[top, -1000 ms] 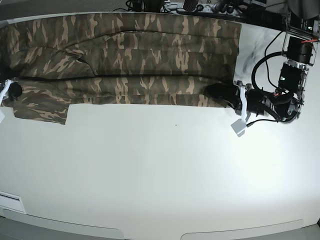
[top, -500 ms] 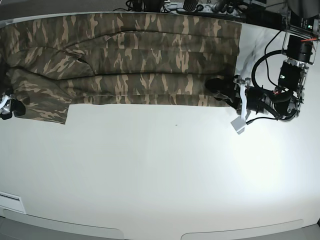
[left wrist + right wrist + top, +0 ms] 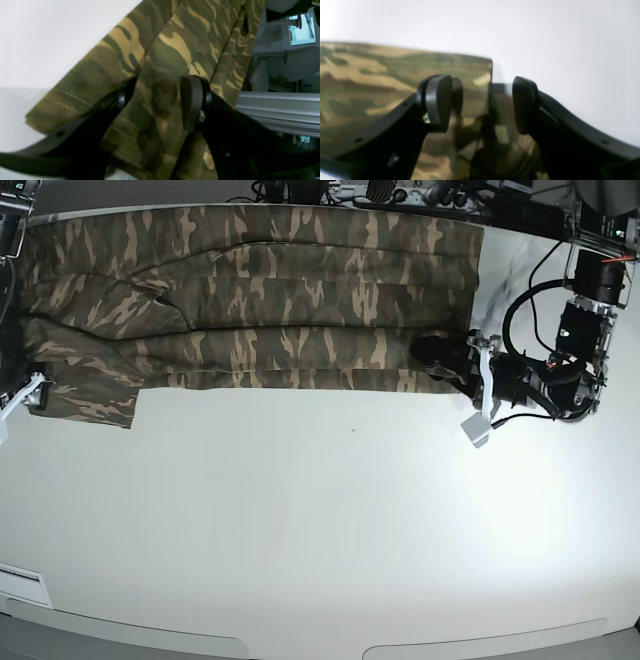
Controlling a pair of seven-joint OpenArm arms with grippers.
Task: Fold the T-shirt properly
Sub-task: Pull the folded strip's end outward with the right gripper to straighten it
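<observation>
T-shirt (image 3: 250,300) lies flat along the top of the frame in the base view, long axis running left-right, already doubled lengthwise into a wide band on the white table (image 3: 320,520). Sleeve flap hangs lower at the far left end; hem end sits upper right

Left gripper (image 3: 160,102) is at the right end of the band in the base view. Left wrist view shows its jaws spread wide, straddling the camo cloth near the stitched hem; the fabric passes between the pads without being pinched, so nothing is held

Right gripper (image 3: 480,105) is at the left edge of the base view by the sleeve corner. Its wrist view shows the jaws wide apart too, the cloth's square corner under and between them, not clamped

Key relation: each claw sits at one end of the long axis, shirt between them, both on the near long edge. Neither arm is closer to the middle. My read: a crosswise fold needs one end carried along the axis toward the other, and both jaws would have to close on cloth first

Risk, as a guess: grabbing only the top layer at the hem
</observation>
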